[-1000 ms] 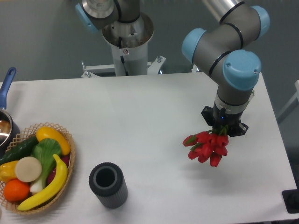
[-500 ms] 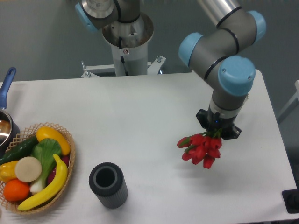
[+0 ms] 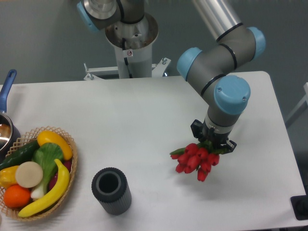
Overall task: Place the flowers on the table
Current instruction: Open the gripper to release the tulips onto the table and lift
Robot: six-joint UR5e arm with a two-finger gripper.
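Observation:
The flowers (image 3: 195,160), a bunch of red tulips with closed buds, hang just under my wrist over the right half of the white table (image 3: 144,115). Only a little green of the stems shows above the buds. My gripper (image 3: 211,145) points straight down and is opening around the stems; its fingers are hidden behind the wrist and the buds. I cannot tell whether the buds touch the tabletop.
A dark ribbed cylinder vase (image 3: 111,190) stands upright at the front centre-left. A wicker basket (image 3: 67,183) of toy fruit and vegetables sits at the front left. A blue-handled pot (image 3: 6,115) is at the left edge. The arm's base (image 3: 131,43) stands behind the table.
The arm has carried the flowers leftward and a little toward the table's front; the bunch now sits further left than a second ago. The grip on the stems is opening.

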